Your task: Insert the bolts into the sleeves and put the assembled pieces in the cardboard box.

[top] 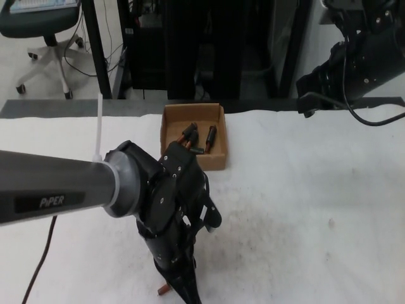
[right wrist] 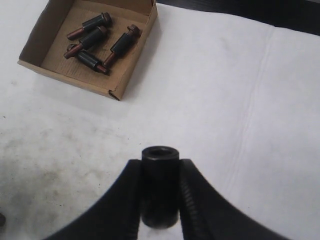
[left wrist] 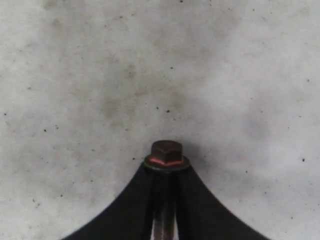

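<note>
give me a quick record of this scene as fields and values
left gripper: shut on a bolt, close over the bench
right gripper: shut on a sleeve
cardboard box: holds four assembled pieces
bench: white cover with dark smudges
task state: held bolt and sleeve not yet joined

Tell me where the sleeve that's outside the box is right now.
In the right wrist view, the sleeve is clamped between the right gripper jaws, above the white cloth and apart from the cardboard box.
</note>
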